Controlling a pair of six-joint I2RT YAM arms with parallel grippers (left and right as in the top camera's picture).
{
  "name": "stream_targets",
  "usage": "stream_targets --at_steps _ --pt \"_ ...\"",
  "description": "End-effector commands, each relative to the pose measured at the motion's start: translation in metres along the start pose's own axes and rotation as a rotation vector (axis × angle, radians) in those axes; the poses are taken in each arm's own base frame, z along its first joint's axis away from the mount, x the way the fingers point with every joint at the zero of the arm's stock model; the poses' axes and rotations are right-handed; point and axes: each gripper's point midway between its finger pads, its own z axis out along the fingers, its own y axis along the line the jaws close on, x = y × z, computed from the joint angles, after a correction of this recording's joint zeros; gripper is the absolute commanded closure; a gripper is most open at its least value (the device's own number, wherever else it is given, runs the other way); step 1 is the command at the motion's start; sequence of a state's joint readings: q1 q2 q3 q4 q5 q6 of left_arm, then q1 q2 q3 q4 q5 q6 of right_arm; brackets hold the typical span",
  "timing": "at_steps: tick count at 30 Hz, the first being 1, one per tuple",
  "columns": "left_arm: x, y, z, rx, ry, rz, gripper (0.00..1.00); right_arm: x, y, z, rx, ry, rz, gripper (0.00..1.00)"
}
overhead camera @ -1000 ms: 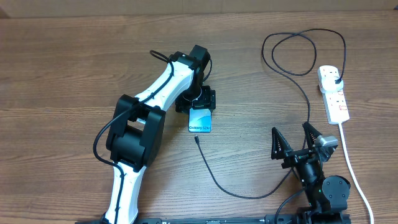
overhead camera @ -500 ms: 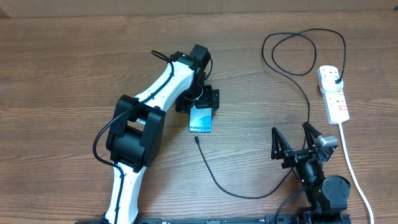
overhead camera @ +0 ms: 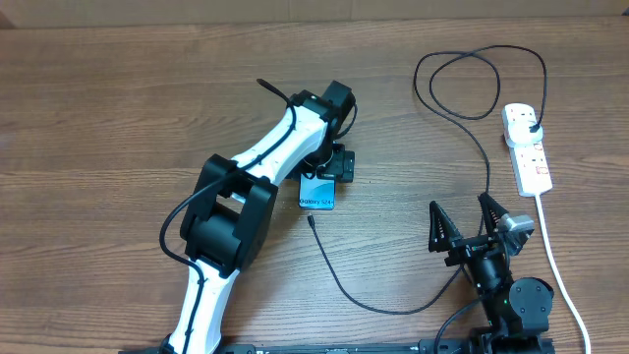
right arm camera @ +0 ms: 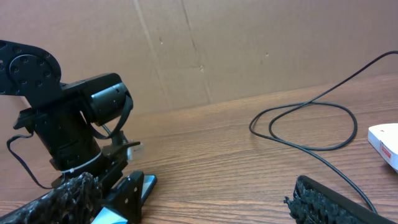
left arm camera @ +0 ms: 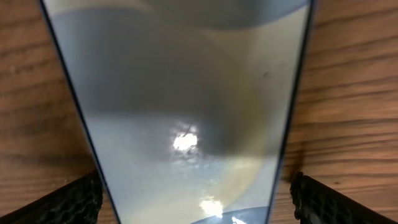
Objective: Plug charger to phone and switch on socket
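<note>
Your left gripper straddles the phone at mid-table, fingers spread clear of its sides, so it lies free for plugging. The charger ends just off its near end. Your right gripper waits spread wide by the front edge.

phone: far end hidden under left gripper
socket: cut off at right edge, right wrist view
charger: connector tip too small to make out
</note>
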State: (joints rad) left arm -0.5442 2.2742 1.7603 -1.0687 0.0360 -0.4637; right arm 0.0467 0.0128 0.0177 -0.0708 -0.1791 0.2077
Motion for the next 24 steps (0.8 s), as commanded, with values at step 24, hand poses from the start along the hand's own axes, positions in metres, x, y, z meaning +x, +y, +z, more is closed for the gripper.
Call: stream_targets --at_steps 24 --pt "0.0220 0.0241 0.0411 -0.077 0.095 -0.085 0.21 0.0018 0.0008 0.0001 -0.007 -0.003 -0.008 0.00"
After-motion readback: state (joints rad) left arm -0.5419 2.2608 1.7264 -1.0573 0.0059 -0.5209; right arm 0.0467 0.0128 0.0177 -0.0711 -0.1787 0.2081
